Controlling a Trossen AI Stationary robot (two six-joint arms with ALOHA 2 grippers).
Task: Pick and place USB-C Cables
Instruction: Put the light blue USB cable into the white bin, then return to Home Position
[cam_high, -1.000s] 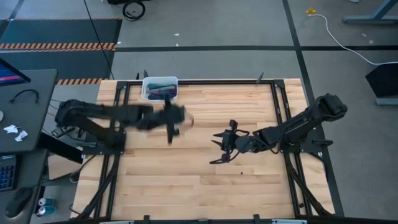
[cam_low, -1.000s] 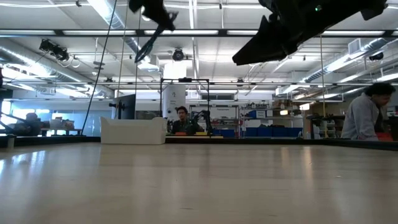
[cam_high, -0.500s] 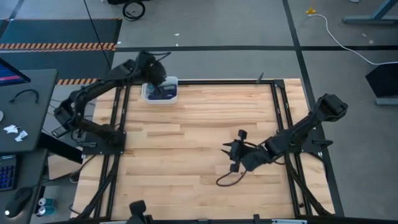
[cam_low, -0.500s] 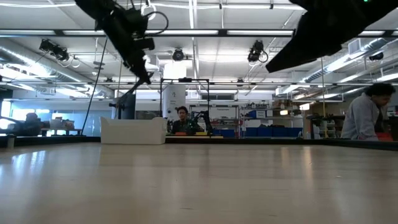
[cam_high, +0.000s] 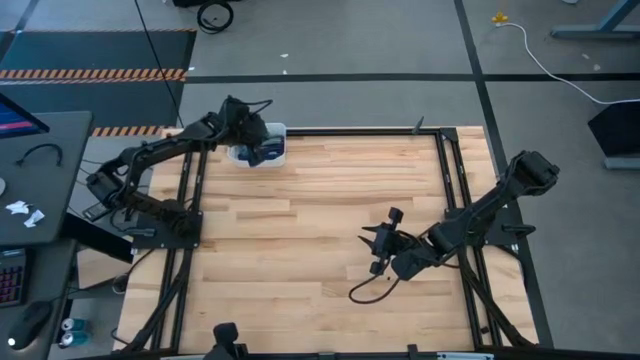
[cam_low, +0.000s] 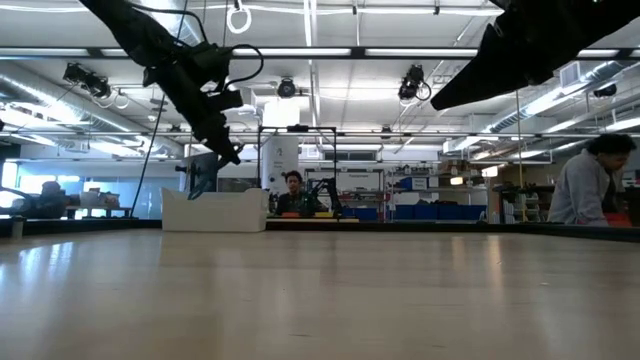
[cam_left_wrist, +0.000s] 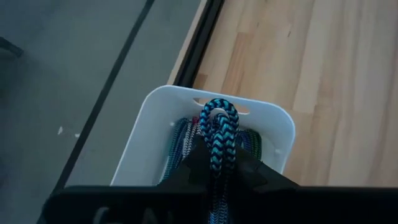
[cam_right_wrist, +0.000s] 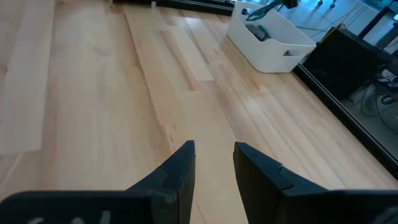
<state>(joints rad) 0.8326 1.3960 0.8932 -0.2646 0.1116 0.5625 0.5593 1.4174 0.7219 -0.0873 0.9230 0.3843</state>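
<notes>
My left gripper is over the white bin at the table's far left corner, shut on a teal-blue braided USB-C cable. Several other cable bundles lie in the bin beneath it. In the low view this gripper hangs just above the bin. My right gripper hovers open over bare wood right of the table's middle, touching nothing; its wrist view shows the bin far off. My left gripper pinches the teal-blue cable between its two fingers, which slant down from above. The cable's looped end sticks out past the fingertips, over the inside of the bin. The rest of the cable runs back between the fingers. Whether the loop touches the cables below cannot be told.
A thin black robot wire loops on the wood below the right arm. The black table frame runs along the edges. A desk with a keyboard stands left of the table. People show in the room beyond.
My left arm has swung from left of the table's middle to the far left corner, carrying the cable over the bin, and then lowered toward it. My right gripper has moved a little toward the near edge and turned about.
</notes>
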